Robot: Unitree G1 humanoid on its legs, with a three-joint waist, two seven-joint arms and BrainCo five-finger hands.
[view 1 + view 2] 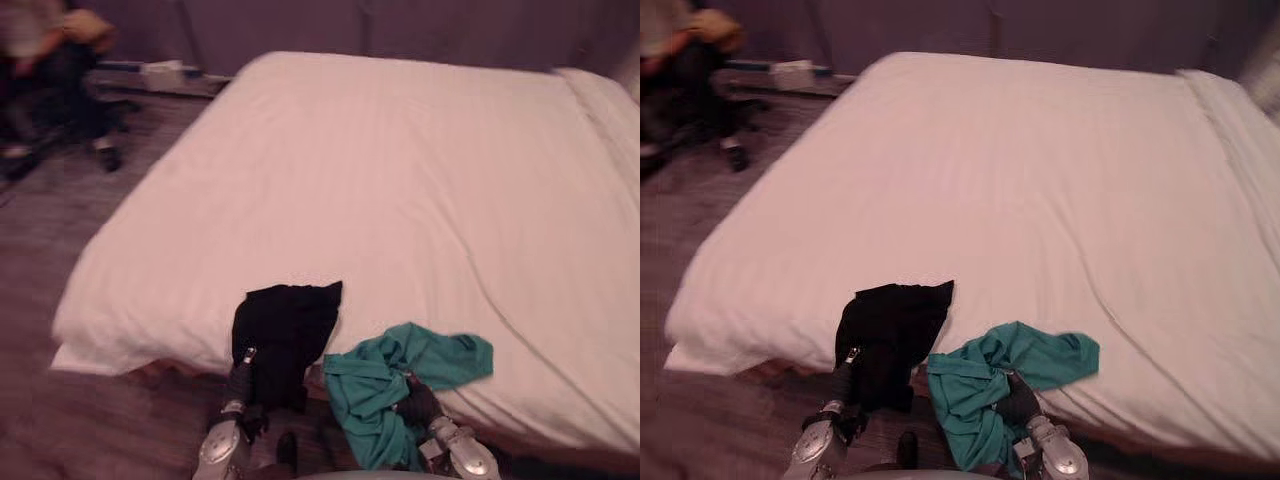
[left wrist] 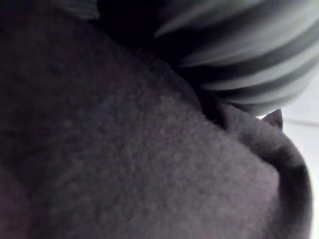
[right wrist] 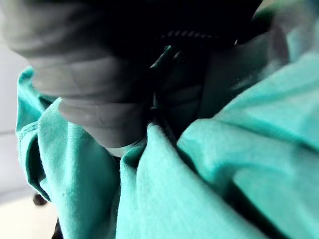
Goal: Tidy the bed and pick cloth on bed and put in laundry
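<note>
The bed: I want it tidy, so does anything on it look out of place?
Yes. A black cloth and a teal cloth lie crumpled over the near edge, held by the left hand and right hand. A long crease crosses the white cover.

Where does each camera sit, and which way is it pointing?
Left eye view: on the head, looking down at the bed; left hand at black cloth, right hand at teal cloth.
Right eye view: beside it, same scene.
Left wrist view: on left wrist, looking along that hand into the black cloth.
Right wrist view: on right wrist, its hand clutching teal cloth.
Shared: both cloths show in eye and wrist views.
</note>
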